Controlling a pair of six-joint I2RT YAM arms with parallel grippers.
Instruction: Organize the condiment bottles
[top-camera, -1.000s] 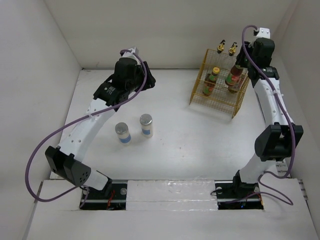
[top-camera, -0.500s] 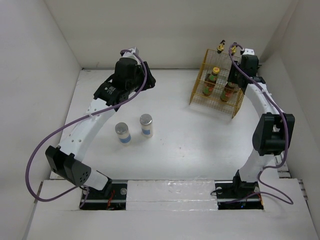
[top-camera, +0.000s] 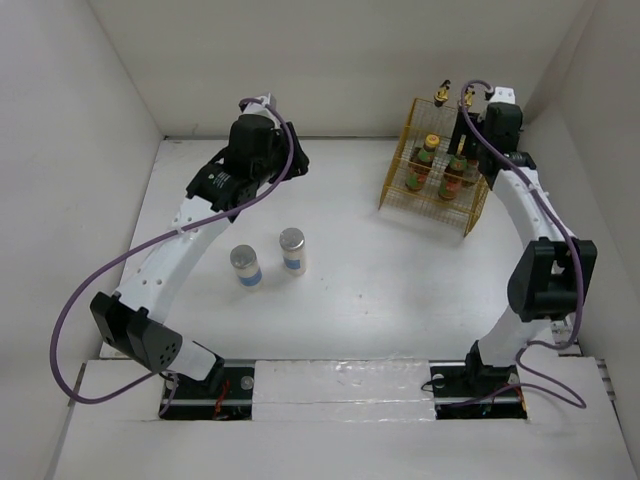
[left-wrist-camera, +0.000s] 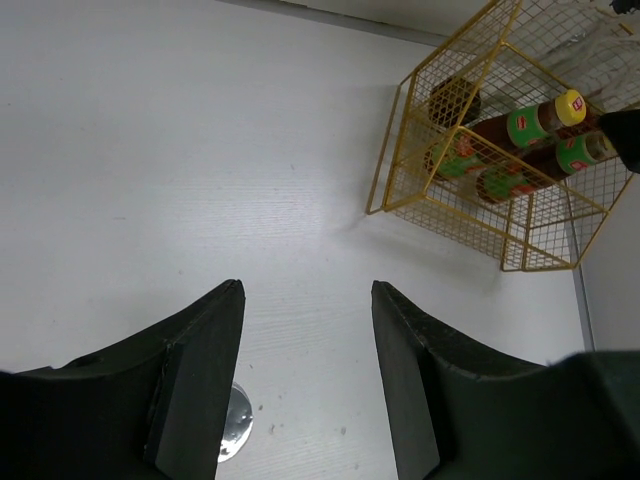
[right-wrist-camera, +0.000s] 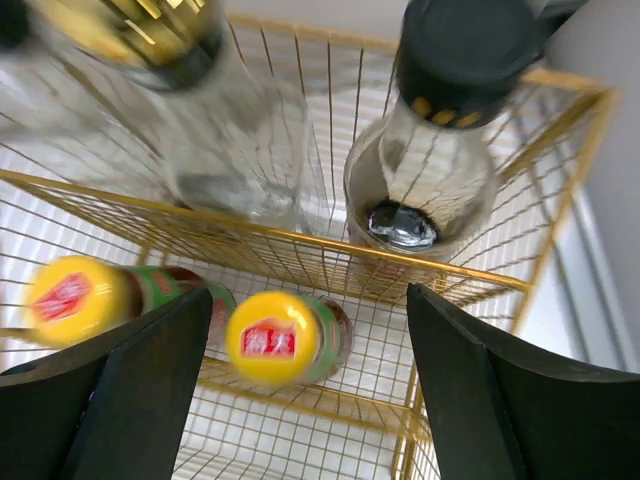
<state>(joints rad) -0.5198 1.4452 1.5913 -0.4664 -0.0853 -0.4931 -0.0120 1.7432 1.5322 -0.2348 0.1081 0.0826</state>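
The right gripper (right-wrist-camera: 305, 305) hangs over the yellow wire basket (top-camera: 420, 200) at the table's 1 o'clock corner. Its two black fingers are spread wide with nothing between them. A second ago it carried a yellow-capped, red-and-green-labelled glass bottle (right-wrist-camera: 286, 340) above the basket's 3 o'clock side. Half a second ago that bottle was low inside the wire. Now it stands free in the front compartment, and the gripper has let go and risen off it. The other yellow-capped bottle (right-wrist-camera: 68, 297) stands just beside it, at its 9 o'clock in the wrist view, where it stood before. Beyond a wire rail, in the rear compartment, stand a clear gold-capped glass bottle (right-wrist-camera: 235, 140) and a second gold-capped bottle (right-wrist-camera: 40, 110), blurred at the frame's edge. A black-capped clear bottle (right-wrist-camera: 430, 170) stands there too, at 1 o'clock from the freed one.

The left gripper (left-wrist-camera: 307, 295) has not moved. It hovers over the white table (top-camera: 350, 300) near 11 o'clock, fingers wide apart and empty. A silver-lidded white-and-blue jar (top-camera: 244, 266) and a second silver-lidded jar (top-camera: 292, 250) remain upright on the table at about 9 o'clock. They are near each other but not touching, and well apart from the basket.
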